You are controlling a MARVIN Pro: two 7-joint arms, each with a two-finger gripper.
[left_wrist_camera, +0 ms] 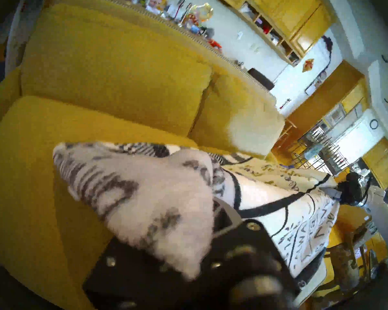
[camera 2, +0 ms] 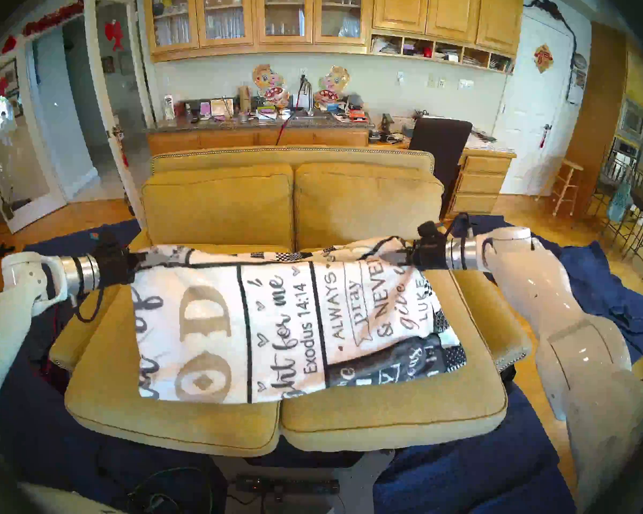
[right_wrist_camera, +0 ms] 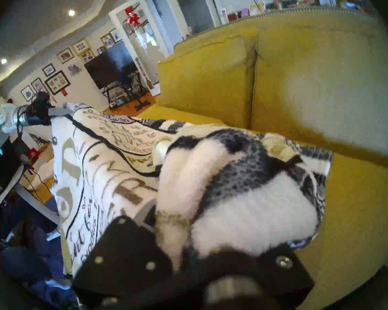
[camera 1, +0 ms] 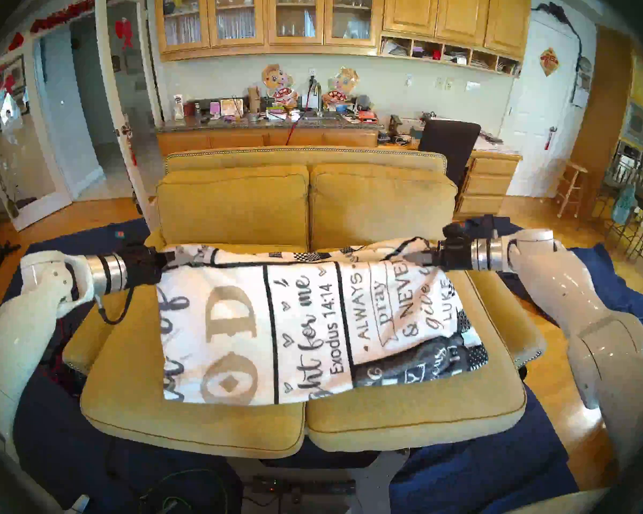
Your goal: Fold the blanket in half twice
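Observation:
The white fleece blanket [camera 1: 294, 324] with black and tan lettering hangs stretched between my two grippers above the yellow sofa seat [camera 1: 424, 409]. Its lower part lies on the cushions. My left gripper [camera 1: 164, 261] is shut on the blanket's far left corner [left_wrist_camera: 148, 204]. My right gripper [camera 1: 418, 259] is shut on the far right corner [right_wrist_camera: 244, 197]. Both hold the top edge raised and taut. Bunched fleece hides the fingertips in both wrist views. A darker patchwork part [camera 1: 424, 365] shows at the lower right. The blanket shows the same way in the head stereo right view [camera 2: 275, 324].
The sofa's back cushions [camera 1: 305, 205] rise behind the blanket. Navy blue cloths [camera 1: 609, 279] cover the floor around the sofa. A black chair [camera 1: 450, 146] and wooden drawers [camera 1: 490, 183] stand behind at the right. Cables [camera 1: 186, 487] lie on the floor in front.

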